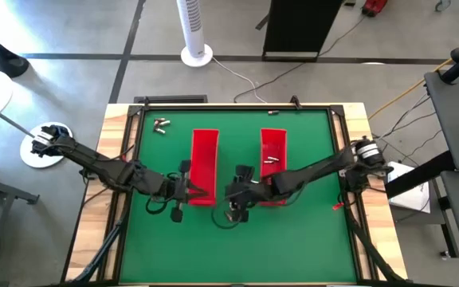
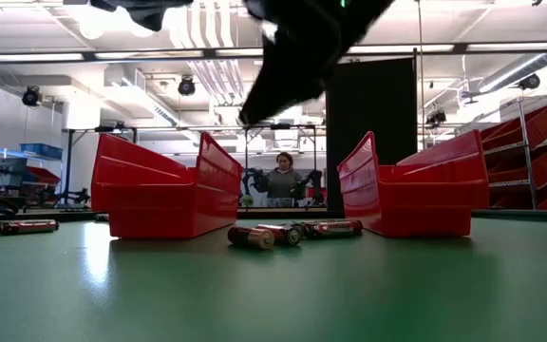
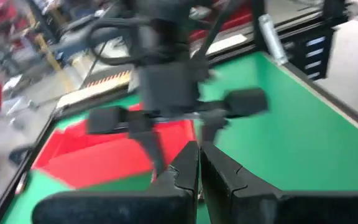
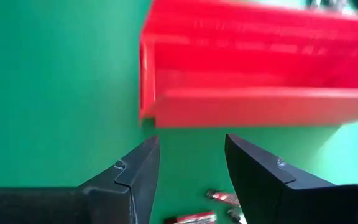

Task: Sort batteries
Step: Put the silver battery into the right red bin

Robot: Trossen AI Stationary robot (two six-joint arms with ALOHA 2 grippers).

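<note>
Overhead, my two arms meet over the green tabletop (image 1: pixel 293 231) near the close ends of two red trays: left tray (image 1: pixel 204 163) and right tray (image 1: pixel 273 155). My left gripper (image 1: pixel 183 191) sits at the left tray's near end, my right gripper (image 1: pixel 241 203) between the trays. A few batteries (image 1: pixel 161 124) lie in the far left corner; others (image 1: pixel 271 160) rest inside the right tray.

Level with the tabletop, three batteries (image 2: pixel 292 232) lie between the trays, with more (image 2: pixel 12 227) far off at the edge. A person (image 2: pixel 282 178) stands in the room behind.

Past my left wrist, my left fingers (image 3: pixel 185 171) are pressed together and empty, with my other arm's gripper just ahead.

Past my right wrist, my right fingers (image 4: pixel 138 171) stand apart, holding nothing, above batteries (image 4: pixel 222 198) on the green, a tray (image 4: pixel 260 68) beyond.
</note>
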